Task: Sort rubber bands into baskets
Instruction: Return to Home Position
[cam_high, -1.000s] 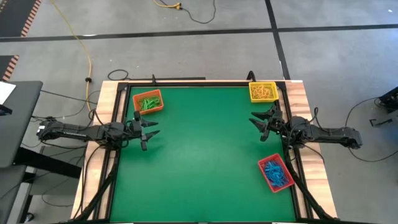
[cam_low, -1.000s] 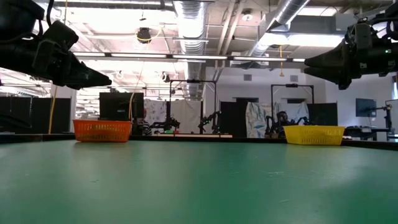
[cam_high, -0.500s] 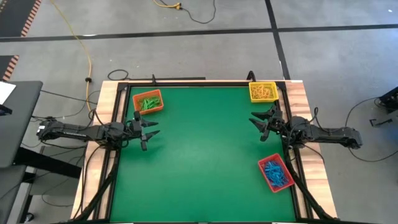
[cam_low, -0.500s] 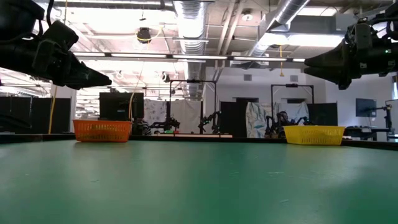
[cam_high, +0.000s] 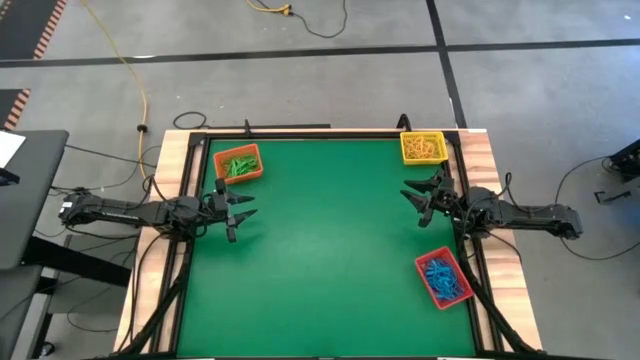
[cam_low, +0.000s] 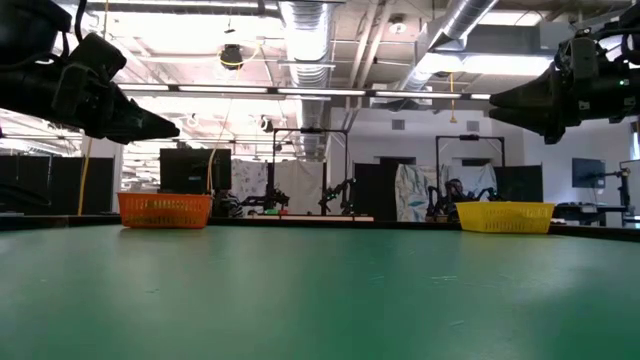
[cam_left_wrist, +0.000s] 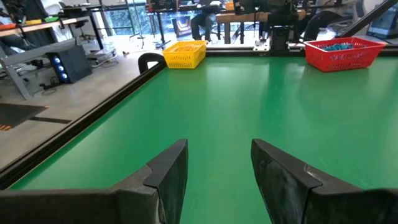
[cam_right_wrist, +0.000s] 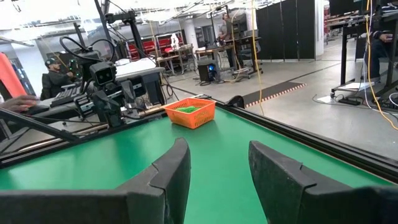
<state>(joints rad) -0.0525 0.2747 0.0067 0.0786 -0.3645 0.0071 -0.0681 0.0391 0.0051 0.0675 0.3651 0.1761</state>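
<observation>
Right now, the green rubber bands (cam_high: 238, 166) are lying in the orange basket (cam_high: 236, 150), the yellow rubber bands (cam_high: 422, 148) in the yellow basket (cam_high: 404, 148) and the blue rubber bands (cam_high: 445, 280) in the red basket (cam_high: 434, 255), all three baskets sitting near the edges of the green surface (cam_high: 320, 250). Your left hand (cam_high: 241, 208) is hovering just beside the orange basket with its jaws spread apart and gripping nothing, while your right hand (cam_high: 414, 195) is hanging between the yellow and red baskets, likewise spread wide and carrying nothing.
</observation>
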